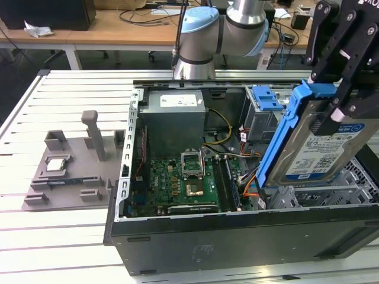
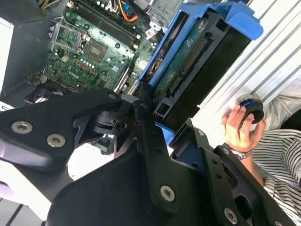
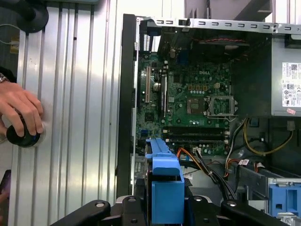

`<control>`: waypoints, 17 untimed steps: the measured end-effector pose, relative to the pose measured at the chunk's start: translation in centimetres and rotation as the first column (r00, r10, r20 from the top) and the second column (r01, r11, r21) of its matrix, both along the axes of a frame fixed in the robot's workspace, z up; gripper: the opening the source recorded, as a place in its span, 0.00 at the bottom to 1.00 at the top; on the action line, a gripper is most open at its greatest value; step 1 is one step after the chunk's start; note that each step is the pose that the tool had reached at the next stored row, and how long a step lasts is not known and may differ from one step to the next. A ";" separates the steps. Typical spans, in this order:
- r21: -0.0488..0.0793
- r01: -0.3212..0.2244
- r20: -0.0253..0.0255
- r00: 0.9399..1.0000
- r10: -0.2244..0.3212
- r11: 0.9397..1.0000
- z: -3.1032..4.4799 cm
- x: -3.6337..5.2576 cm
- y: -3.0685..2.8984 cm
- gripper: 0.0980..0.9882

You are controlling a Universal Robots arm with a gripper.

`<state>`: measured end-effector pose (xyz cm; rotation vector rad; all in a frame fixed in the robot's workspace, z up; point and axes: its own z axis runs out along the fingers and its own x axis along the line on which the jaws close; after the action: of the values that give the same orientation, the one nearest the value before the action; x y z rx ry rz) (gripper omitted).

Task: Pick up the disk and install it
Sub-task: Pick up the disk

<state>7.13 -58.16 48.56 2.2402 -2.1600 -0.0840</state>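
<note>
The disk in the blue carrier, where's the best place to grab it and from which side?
Probably across its two broad flat faces near the upper end, coming from above, as the tool holds the disk now. It stands on edge, tilted over the open case, so the faces give flat contact and the blue rails stay free.

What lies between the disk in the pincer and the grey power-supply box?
In the exterior view, yellow cables and a drive bay with a blue carrier lie between the disk and the power-supply box.
</note>
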 end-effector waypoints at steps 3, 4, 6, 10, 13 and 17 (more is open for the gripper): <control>0.000 0.000 -0.001 1.000 0.000 1.000 -0.18 0.66 0.00 0.30; 0.000 0.000 -0.001 1.000 0.000 1.000 -0.27 0.84 0.00 0.30; 0.000 0.000 -0.002 1.000 0.000 1.000 -0.61 1.28 0.00 0.30; 0.000 0.000 -0.007 1.000 0.000 1.000 -1.32 2.49 0.09 0.30; 0.000 0.000 -0.010 1.000 0.000 1.000 -1.63 4.02 0.64 0.30; 0.000 0.000 -0.012 1.000 0.000 1.000 -1.90 5.55 1.53 0.30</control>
<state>12.68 -56.63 46.66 2.2338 -2.1541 -0.0974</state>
